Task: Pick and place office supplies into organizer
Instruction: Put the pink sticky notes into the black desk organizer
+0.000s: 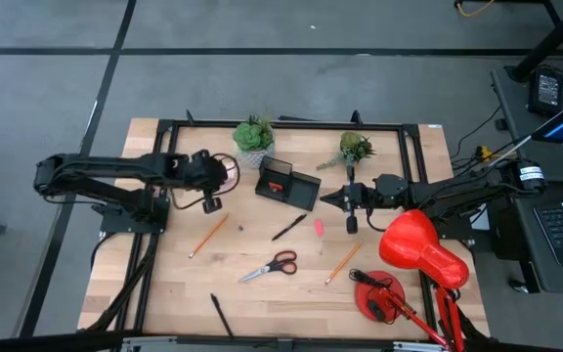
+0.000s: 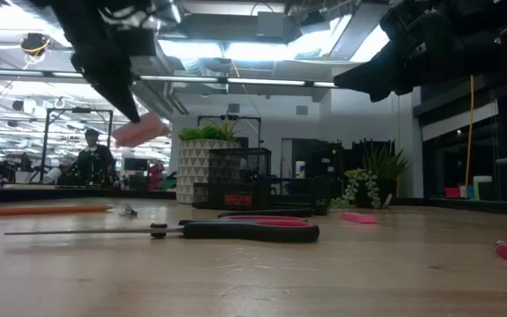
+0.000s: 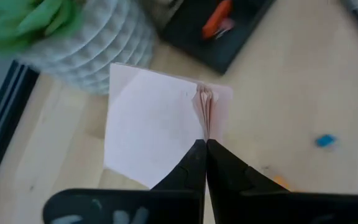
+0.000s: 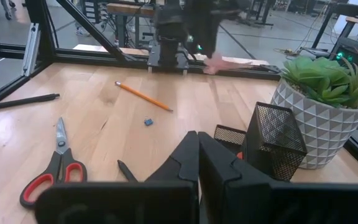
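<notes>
the left end effector (image 3: 205,163) has its fingers pressed together on the edge of the pink sticky-note pad (image 3: 160,127), pinching it clear of the counter (image 1: 164,284); the low view shows the pad (image 2: 141,129) hanging in the air under that arm. just beyond the pad stands a green plant in a white faceted pot (image 3: 82,43), and beside that pot is the black organizer (image 3: 219,31) with an orange-red item in its low tray. a small blue bit (image 3: 325,140) lies on the wood off to one side.

the right end effector (image 4: 197,163) hovers with its fingers closed together on nothing, next to the mesh organizer (image 4: 267,144) and the potted plant (image 4: 325,102). farther out from it lie a black pen (image 4: 127,170), red-handled scissors (image 4: 53,167), an orange-yellow pencil (image 4: 143,96) and another black pen (image 4: 18,102).

from above, a second pencil (image 1: 342,262), a pink eraser (image 1: 318,227) and a red desk lamp (image 1: 420,249) sit near the right arm. no writing or labels can be read anywhere.
</notes>
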{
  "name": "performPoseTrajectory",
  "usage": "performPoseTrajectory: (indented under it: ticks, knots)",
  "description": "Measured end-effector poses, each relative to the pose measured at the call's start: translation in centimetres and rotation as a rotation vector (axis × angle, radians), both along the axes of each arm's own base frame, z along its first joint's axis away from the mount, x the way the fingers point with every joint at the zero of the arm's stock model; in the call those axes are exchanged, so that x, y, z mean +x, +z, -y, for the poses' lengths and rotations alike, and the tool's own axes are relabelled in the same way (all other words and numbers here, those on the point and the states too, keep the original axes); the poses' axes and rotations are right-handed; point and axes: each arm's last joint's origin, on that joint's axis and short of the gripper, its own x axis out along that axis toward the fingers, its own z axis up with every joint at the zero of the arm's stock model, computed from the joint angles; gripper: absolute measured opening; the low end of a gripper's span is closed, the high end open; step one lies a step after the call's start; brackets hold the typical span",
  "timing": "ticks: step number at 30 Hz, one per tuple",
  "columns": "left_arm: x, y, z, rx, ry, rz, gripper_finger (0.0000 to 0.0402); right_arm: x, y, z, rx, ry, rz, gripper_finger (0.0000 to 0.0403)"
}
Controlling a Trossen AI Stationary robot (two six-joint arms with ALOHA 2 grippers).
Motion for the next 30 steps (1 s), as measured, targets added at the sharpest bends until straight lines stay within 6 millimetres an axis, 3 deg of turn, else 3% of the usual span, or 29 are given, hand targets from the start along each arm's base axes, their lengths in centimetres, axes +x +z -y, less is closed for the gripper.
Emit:
performPoseTrajectory:
  ticks: [10, 19, 30]
  knots:
    - [1.7, 0.5, 3.3, 0.052, -0.143, 0.127, 0.0002, -0.3, 0.8, 0.1, 0.029, -0.041, 0.049, 0.0003]
    - [4.3, -0.2, 4.0, 0.176, -0.234, 0.158, 0.0002, -1.5, 1.8, 0.1, 0.080, -0.048, 0.060, 0.0002]
    - [10.1, 2.1, 4.4, 0.262, -0.342, 0.122, 0.0002, -2.3, 2.4, 0.1, 0.077, -0.047, 0.073, 0.0002]
